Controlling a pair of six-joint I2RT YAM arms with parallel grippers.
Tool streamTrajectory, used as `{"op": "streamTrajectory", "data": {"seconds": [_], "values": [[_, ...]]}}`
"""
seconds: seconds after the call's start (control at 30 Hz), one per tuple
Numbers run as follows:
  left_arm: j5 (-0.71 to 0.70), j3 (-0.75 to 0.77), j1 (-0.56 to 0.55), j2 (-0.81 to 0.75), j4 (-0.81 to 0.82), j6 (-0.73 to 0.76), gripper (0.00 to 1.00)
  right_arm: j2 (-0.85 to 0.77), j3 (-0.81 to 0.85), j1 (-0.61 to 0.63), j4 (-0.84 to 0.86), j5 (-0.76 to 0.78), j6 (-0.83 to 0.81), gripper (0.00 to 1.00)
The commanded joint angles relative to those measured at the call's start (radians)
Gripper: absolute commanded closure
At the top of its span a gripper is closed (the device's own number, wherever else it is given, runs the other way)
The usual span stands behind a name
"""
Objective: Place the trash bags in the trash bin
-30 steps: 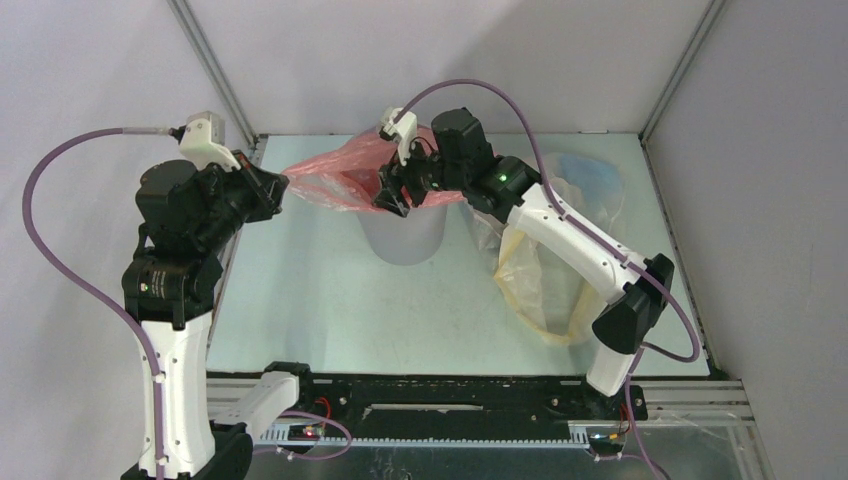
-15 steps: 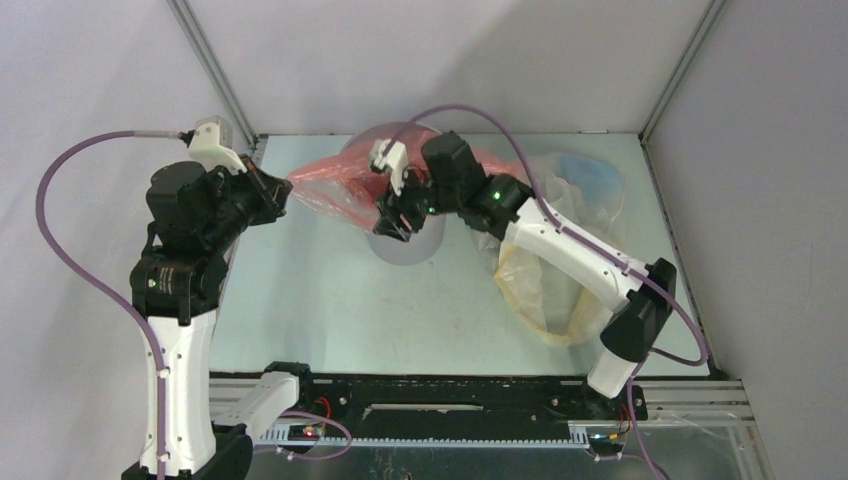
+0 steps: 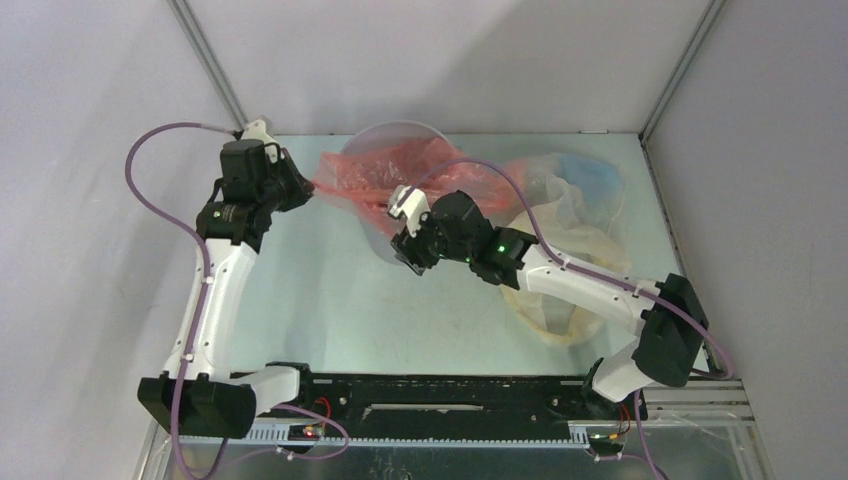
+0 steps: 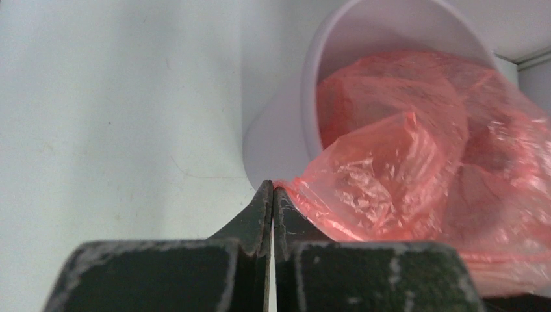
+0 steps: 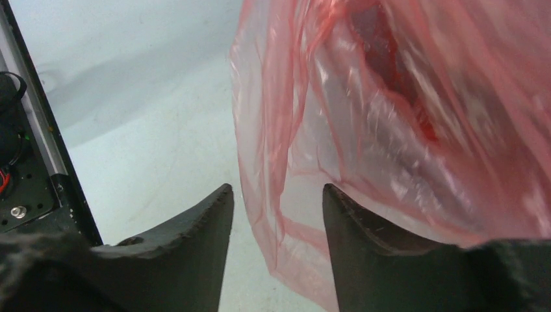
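The light-grey trash bin [image 3: 392, 127] stands upright at the back middle of the table. The red-pink trash bag [image 3: 400, 170] lies in its mouth and spills over the rim. My left gripper [image 3: 308, 190] is shut on the bag's left corner, just outside the bin [image 4: 279, 130]; the pinch shows in the left wrist view [image 4: 273, 190]. My right gripper [image 3: 403, 258] is open at the bin's near side. A hanging fold of the red bag [image 5: 403, 97] sits between its spread fingers [image 5: 276, 195]. The pale yellow bag [image 3: 545, 300] and light blue bag [image 3: 590, 175] lie on the right.
The table [image 3: 300, 300] is pale green with metal frame posts at its back corners. A black rail [image 3: 450, 395] runs along the near edge; part of it shows in the right wrist view [image 5: 32, 188]. The right arm's forearm crosses above the yellow bag.
The left arm has dropped and swung in toward the bin, still holding the red bag. The right gripper has moved down and nearer. The bin has stayed upright and more of the bag lies in it.
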Motion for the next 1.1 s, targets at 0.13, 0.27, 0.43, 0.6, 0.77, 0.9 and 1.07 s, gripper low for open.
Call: {"op": "streamTrajectory", "data": {"seconds": [0.13, 0.27, 0.43, 0.6, 0.77, 0.9, 1.07], "values": [[-0.050, -0.065, 0.082, 0.016, 0.153, -0.058, 1.00, -0.143, -0.040, -0.019, 0.044, -0.012, 0.048, 0.33], [-0.035, -0.098, 0.083, 0.047, 0.195, -0.070, 1.00, -0.199, -0.067, -0.073, 0.049, -0.002, 0.133, 0.31], [-0.045, -0.133, 0.098, 0.081, 0.246, -0.098, 1.00, -0.265, -0.123, -0.204, 0.062, -0.017, 0.252, 0.33], [-0.004, -0.198, 0.100, 0.119, 0.360, -0.142, 1.00, -0.257, -0.139, -0.318, 0.061, -0.006, 0.348, 0.37], [-0.008, -0.255, 0.101, 0.131, 0.425, -0.154, 1.00, -0.214, -0.139, -0.369, 0.062, -0.037, 0.368, 0.37], [0.038, -0.299, 0.101, 0.159, 0.488, -0.176, 1.00, -0.152, -0.139, -0.371, 0.058, -0.067, 0.373, 0.38], [0.075, -0.350, 0.101, 0.167, 0.558, -0.198, 1.00, -0.110, -0.187, -0.373, 0.116, -0.084, 0.389, 0.36]]}}
